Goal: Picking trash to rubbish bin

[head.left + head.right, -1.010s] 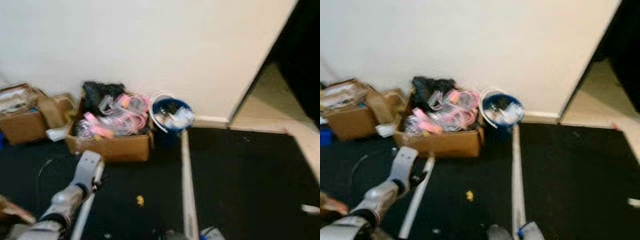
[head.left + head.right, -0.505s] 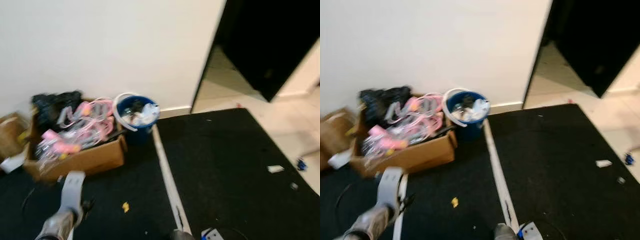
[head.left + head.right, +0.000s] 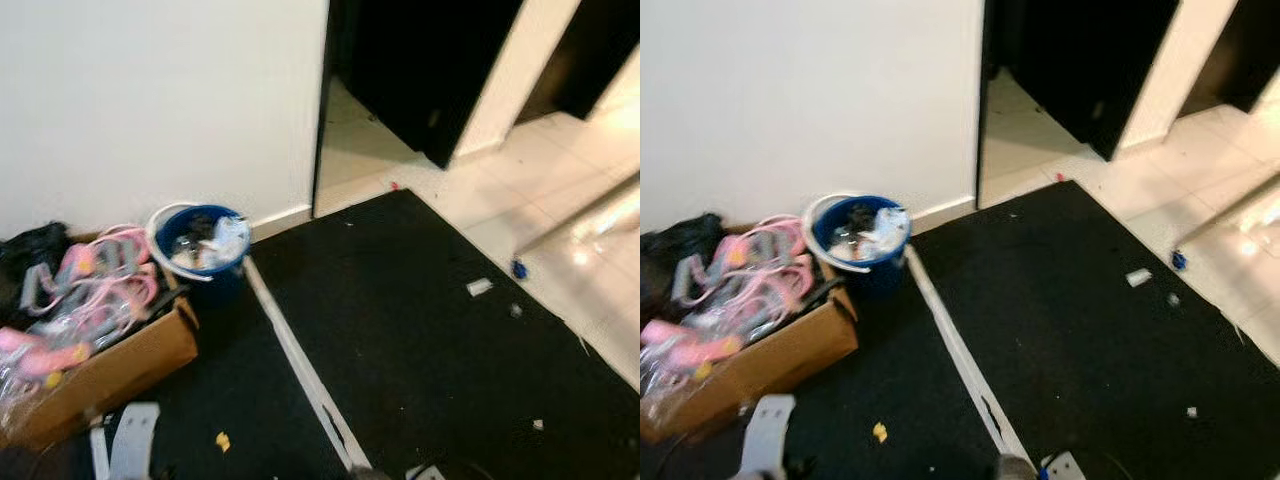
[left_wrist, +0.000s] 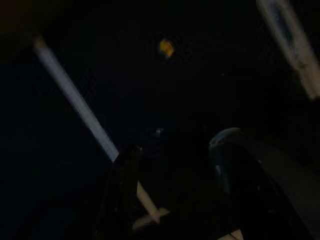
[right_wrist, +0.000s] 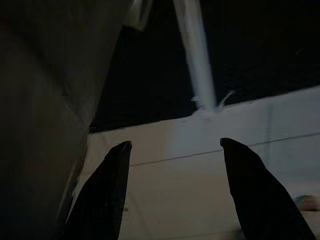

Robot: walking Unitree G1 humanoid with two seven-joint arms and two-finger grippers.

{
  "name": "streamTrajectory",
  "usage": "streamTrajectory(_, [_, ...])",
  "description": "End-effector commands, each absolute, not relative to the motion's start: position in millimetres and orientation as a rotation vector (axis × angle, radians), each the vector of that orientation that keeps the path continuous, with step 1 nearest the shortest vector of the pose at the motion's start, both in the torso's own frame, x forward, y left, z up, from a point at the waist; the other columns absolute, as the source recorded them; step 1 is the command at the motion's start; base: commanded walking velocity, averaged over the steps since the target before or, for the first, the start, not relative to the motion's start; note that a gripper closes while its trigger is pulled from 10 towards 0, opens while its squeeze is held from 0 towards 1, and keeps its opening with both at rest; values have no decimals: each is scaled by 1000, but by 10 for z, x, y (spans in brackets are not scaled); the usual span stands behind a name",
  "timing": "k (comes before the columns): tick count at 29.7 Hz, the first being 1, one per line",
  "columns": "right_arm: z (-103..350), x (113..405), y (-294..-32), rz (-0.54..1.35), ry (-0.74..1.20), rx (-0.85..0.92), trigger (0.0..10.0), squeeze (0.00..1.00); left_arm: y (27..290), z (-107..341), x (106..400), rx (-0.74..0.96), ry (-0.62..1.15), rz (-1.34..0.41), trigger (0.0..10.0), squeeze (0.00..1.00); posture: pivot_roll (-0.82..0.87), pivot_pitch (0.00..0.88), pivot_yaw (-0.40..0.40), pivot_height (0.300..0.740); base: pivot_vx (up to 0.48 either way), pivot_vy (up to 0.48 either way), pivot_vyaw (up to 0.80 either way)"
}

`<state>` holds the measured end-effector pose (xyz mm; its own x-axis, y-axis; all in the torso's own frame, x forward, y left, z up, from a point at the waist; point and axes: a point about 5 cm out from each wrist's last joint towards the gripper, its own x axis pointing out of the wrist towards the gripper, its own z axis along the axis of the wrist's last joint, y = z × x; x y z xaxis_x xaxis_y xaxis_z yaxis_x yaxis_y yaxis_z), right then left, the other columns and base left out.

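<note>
1. A blue rubbish bin [image 3: 862,245] stands against the white wall at about ten o'clock in the head views, already heaped with pale wrappers, just beside a cardboard box [image 3: 760,355] spilling pink plastic.
2. Judging by the floor, the job is only partly done: a yellow scrap [image 3: 879,432] lies on the black mat [image 3: 1060,300] at about seven o'clock, near the box.
3. More litter waits well apart from the bin: a white scrap [image 3: 1137,277] at three o'clock on the mat's far edge, and a blue bit [image 3: 1179,261] on the pale tiles beside it.
4. The left end effector [image 4: 175,165] hangs over the dark mat, fingers spread and holding nothing; the yellow scrap shows ahead of it.
5. The right end effector [image 5: 172,150] is likewise spread and empty, above the mat's edge and pale floor.
</note>
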<state>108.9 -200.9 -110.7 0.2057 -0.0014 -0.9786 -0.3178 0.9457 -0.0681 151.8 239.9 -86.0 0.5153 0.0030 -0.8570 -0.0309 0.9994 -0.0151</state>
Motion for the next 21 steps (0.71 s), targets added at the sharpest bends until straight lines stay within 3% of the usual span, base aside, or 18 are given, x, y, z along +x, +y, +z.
streamTrajectory(1, [-1116,1070,-1974,232,1355,-265,10000,0,2372,-878,1490,-21,1044,3,10000,0,-9,91,55,740,0,0,-800])
streamTrajectory(21, [-1114,1075,-1985,242,1358,-287,10000,0,2420,-948,1264,21,1130,-18,10000,0,-8,73,49,740,0,0,-800])
